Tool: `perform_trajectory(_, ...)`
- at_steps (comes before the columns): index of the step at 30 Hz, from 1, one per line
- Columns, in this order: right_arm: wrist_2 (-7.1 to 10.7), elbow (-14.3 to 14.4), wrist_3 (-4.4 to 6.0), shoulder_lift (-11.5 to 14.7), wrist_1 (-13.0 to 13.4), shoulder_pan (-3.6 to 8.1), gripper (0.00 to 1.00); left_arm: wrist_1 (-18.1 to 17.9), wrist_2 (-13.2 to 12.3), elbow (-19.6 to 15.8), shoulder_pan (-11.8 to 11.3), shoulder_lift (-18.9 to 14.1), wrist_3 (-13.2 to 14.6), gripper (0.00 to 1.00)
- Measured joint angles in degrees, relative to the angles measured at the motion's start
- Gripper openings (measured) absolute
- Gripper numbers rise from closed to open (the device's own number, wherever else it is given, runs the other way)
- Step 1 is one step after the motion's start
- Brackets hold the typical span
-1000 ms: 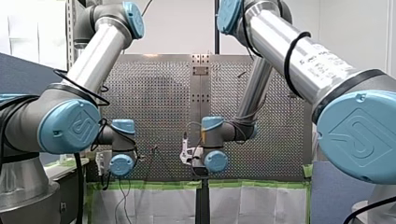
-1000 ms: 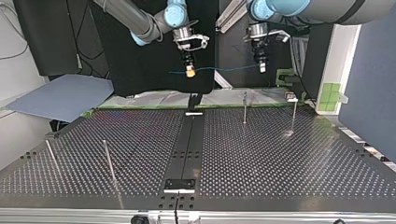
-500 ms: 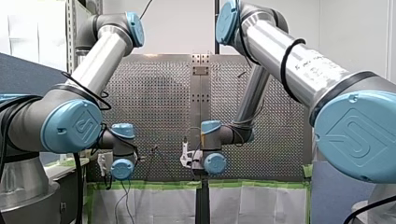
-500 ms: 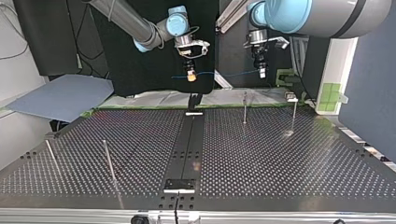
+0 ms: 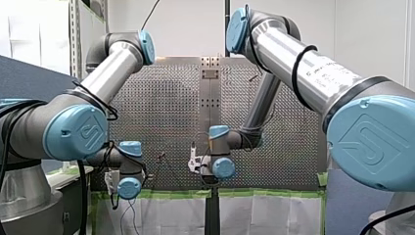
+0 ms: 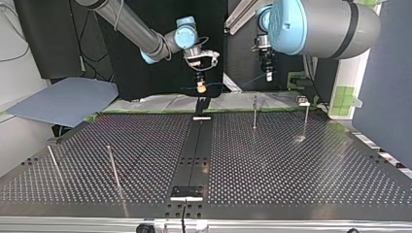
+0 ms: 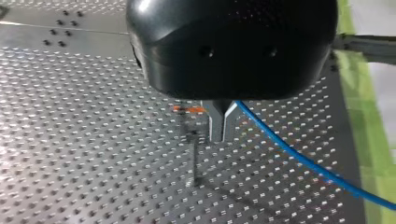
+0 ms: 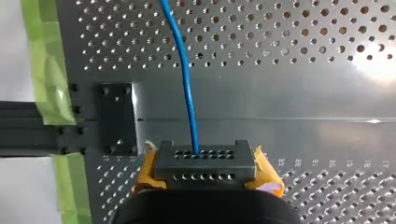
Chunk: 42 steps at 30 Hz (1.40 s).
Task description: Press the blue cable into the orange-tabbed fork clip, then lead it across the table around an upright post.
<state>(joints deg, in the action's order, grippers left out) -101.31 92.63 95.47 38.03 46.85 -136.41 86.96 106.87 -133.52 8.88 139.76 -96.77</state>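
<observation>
The blue cable [image 6: 236, 83] hangs in the air between my two grippers, just beyond the table's far edge in the top view. My left gripper [image 7: 218, 133], black with metal fingers, is shut on the cable [image 7: 289, 151], which trails off to one side. Just behind its fingertips an orange tab [image 7: 189, 109] shows on the perforated plate. My right gripper [image 8: 205, 158] has yellow pads and is shut on the cable [image 8: 184, 70], which runs straight ahead of it. In the top view my right gripper [image 6: 200, 89] is left of my left gripper [image 6: 267, 76].
Two upright posts [image 6: 254, 111] [image 6: 306, 121] stand near the far edge at the top view's right. Two more posts [image 6: 113, 167] [image 6: 53, 162] lean at its near left. A dark rail [image 6: 197, 155] runs down the table's middle. Green tape [image 8: 44, 70] lines the edge.
Both grippers have come down toward the table with the cable still held. My right gripper dropped less and shifted slightly toward the top view's right.
</observation>
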Motion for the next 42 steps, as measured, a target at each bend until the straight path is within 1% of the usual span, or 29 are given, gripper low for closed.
perform_trajectory(3,0.44,-0.9,0.00,-0.4,-0.4,0.27,0.00,1.0,-1.0,1.0,0.0,1.2,0.3,0.00)
perform_trajectory(9,0.86,-2.3,-0.34,-2.1,-0.9,1.05,0.00,3.3,-3.2,3.3,-0.1,1.7,0.3,0.00)
perform_trajectory(12,1.02,-2.7,-0.45,-2.5,-0.9,1.52,0.00,4.4,-3.5,4.5,-0.1,1.7,0.2,0.00)
perform_trajectory(18,2.15,-3.7,-0.71,-2.6,-1.0,2.29,0.00,6.9,-3.6,6.7,-0.4,1.7,-0.1,0.00)
perform_trajectory(21,2.71,-4.1,-1.00,-2.7,-1.0,2.58,0.00,7.4,-3.6,7.4,-0.5,1.7,-0.5,0.00)
perform_trajectory(25,3.16,-4.4,-1.38,-2.7,-1.1,3.06,0.00,7.5,-3.7,7.7,-0.7,1.7,-1.2,0.00)
perform_trajectory(31,3.74,-4.6,-1.69,-2.8,-1.1,3.42,0.00,7.9,-3.8,7.7,-1.0,1.6,-1.3,0.00)
perform_trajectory(38,3.90,-5.0,-1.97,-2.8,-1.5,3.74,0.00,9.5,-3.8,7.7,-1.0,0.7,0.3,0.00)
perform_trajectory(42,3.91,-5.1,-2.02,-2.8,-1.6,3.93,0.00,10.7,-4.0,7.6,-0.9,-0.8,0.8,0.00)
